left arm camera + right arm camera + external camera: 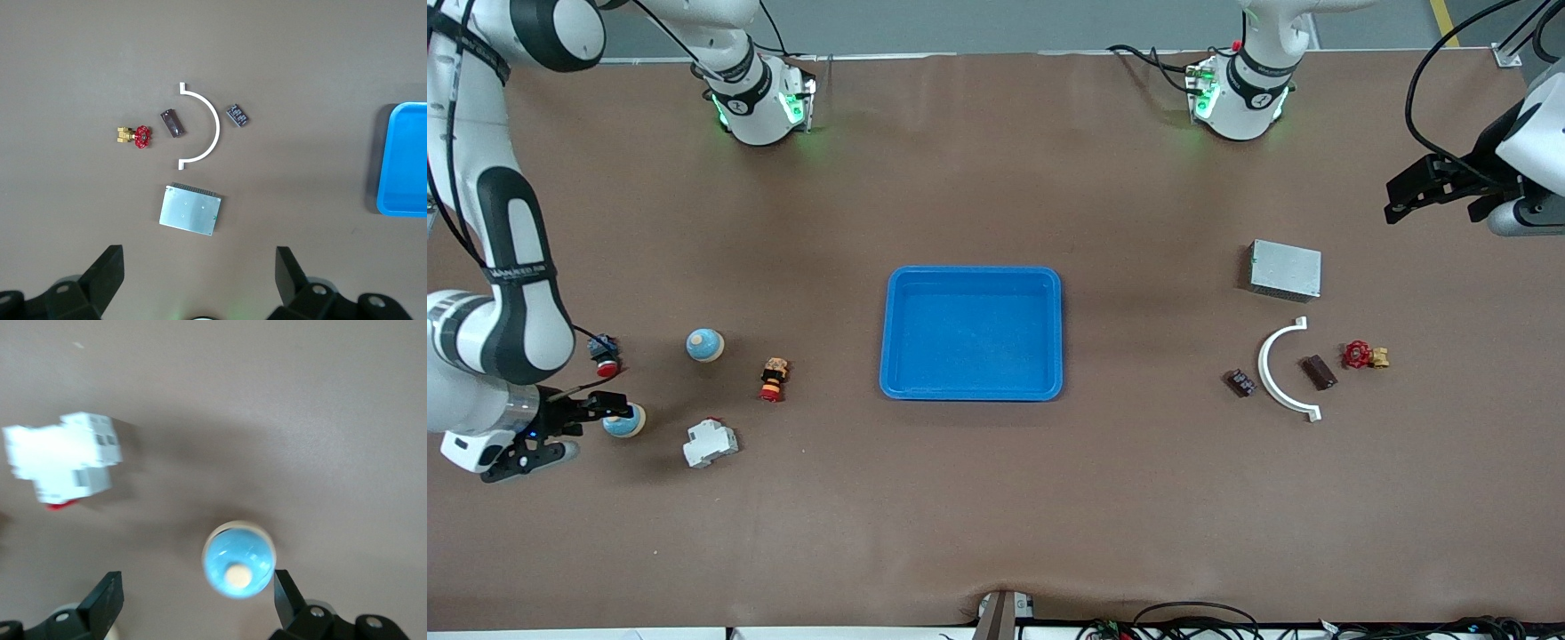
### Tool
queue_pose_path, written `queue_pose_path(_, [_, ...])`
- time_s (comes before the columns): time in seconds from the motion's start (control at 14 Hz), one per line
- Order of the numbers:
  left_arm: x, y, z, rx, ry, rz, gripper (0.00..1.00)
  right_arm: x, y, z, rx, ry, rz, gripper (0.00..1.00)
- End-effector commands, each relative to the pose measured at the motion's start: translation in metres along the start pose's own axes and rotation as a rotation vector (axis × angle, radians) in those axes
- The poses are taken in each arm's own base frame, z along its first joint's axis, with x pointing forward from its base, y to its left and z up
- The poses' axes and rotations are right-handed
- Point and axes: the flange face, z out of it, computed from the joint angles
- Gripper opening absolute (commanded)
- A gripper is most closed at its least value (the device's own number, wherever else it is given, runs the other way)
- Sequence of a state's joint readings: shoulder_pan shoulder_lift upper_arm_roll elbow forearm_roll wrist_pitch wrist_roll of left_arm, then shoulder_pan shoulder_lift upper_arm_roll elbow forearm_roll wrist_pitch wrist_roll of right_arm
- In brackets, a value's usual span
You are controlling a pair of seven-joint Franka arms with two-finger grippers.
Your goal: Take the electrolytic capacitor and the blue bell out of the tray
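- We see a blue dome bell point(624, 420) on the table at the right arm's end, below the parted fingers of the right gripper point(574, 425); in the right wrist view the same bell point(239, 560) shows between the two fingertips, apart from both. Jaws wide, nothing held.
- A 2nd blue bell point(705, 345) stands farther from the front cam, toward the tray.
- White circuit breaker point(711, 443) lies just beside the first bell, twd the tray; a small red-capped part point(605, 353) and a red/yellow push-button point(774, 380) are nearby.
- Blue tray point(971, 388) sits mid-table.
- At the left arm's end we find a dark brown block, prob. the capacitor point(1319, 372), inside the curve of a white arc bracket point(1279, 371).
- Small dark component point(1240, 382) just outside the arc, tray side; red-handled brass valve point(1364, 356) beside the capacitor, twd the table end.
- Silver metal box point(1285, 269) lies farther from the front cam than the arc.
- Left gripper point(1432, 191) waits up in the air over the left arm's end of the table, jaws wide, holding nothing.
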State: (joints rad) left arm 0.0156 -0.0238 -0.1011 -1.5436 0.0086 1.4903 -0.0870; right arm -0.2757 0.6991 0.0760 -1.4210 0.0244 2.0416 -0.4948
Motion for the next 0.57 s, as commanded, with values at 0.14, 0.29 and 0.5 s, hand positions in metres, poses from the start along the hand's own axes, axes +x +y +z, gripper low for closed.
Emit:
queue_pose_path(0.14, [-0.005,-0.001,-0.004,0.023,-0.001,-0.007,1.00,-0.010,-0.035,-0.076,0.017,0.000,0.100,1.00])
queue_pose_path(0.29, [-0.004,0.000,-0.004,0.022,-0.001,-0.008,1.00,-0.017,-0.040,-0.098,0.030,-0.003,0.157,1.00])
queue_pose_path(0.5, [-0.004,0.000,-0.005,0.022,0.001,-0.008,1.00,-0.027,-0.059,-0.144,0.079,0.011,0.317,1.00])
